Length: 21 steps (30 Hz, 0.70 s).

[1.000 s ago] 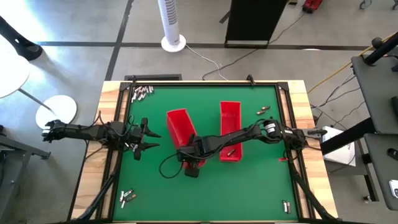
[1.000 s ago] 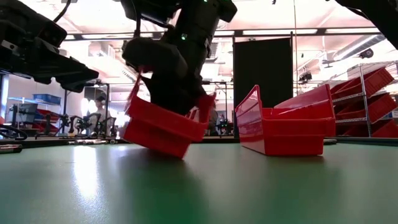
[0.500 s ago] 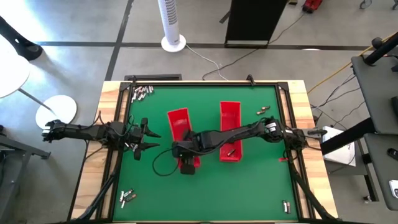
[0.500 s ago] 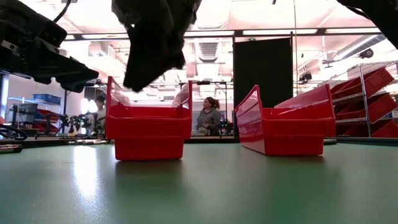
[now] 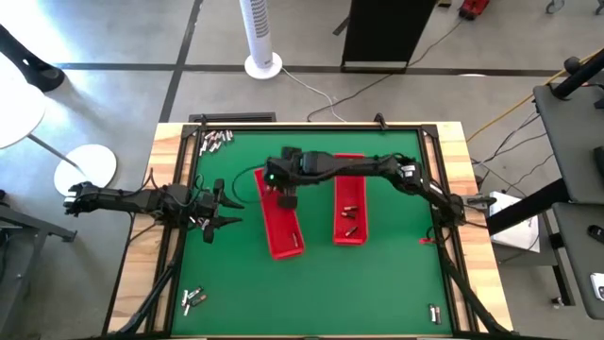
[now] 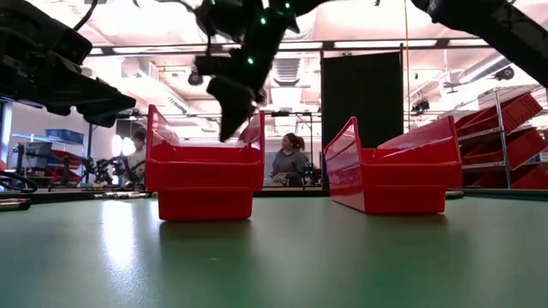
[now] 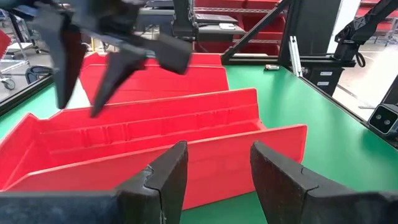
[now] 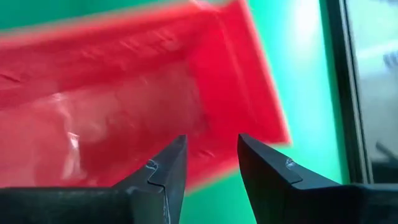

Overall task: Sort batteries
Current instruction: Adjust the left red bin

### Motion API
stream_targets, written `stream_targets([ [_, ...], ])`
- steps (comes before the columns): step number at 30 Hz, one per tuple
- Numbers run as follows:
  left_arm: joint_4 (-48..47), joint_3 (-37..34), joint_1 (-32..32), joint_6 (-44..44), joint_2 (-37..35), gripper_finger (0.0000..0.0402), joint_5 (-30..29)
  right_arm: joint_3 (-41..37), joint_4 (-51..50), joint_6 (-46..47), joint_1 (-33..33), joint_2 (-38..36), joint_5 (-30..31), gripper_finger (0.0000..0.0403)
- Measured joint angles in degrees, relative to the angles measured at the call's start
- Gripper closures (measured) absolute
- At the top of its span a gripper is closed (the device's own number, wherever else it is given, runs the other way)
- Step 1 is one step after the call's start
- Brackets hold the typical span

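Right claw [image 5: 284, 195] hangs released and empty over the far end of the left red tray [image 5: 283, 231]. Left claw [image 5: 226, 212] waits released at the desk's [image 5: 396, 274] left edge. Batteries [image 5: 349, 215] lie in the right red tray [image 5: 350, 189]; others [image 5: 215, 140] sit scattered near the desk corners.

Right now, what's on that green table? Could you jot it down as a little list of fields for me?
left tool: open, empty, waiting at the table's left edge
right tool: open, empty, above the far end of the left red tray
left red tray: flat on the mat
right red tray: flat, a few batteries inside
loose batteries: clusters near the far-left corner and near-left corner
background: a person beyond the table
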State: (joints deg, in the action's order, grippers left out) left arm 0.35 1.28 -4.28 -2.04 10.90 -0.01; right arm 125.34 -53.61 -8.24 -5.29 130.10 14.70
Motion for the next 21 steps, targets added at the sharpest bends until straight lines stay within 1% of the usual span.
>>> stream_targets([
  [6, 0.0, 0.0, 0.0, 0.0, 0.0, 0.0247, 0.0, 0.0, -4.8, 5.1, -1.1, 0.0, -0.1, 0.0280],
  [10, 0.0, 0.0, 0.0, 0.0, 0.0, 0.0247, 0.0, 0.0, -5.9, 5.9, -1.1, 0.0, -0.1, 0.0285],
  [13, 0.0, 0.0, 0.0, 0.0, 0.0, 0.0247, 0.0, 0.5, -6.4, 8.4, -1.3, 0.0, 0.0, 0.0289],
  [21, 0.0, 0.0, 0.0, 0.0, 0.0, 0.0247, 0.0, 2.8, -7.0, 21.8, -1.6, -0.1, -0.2, 0.0292],
])
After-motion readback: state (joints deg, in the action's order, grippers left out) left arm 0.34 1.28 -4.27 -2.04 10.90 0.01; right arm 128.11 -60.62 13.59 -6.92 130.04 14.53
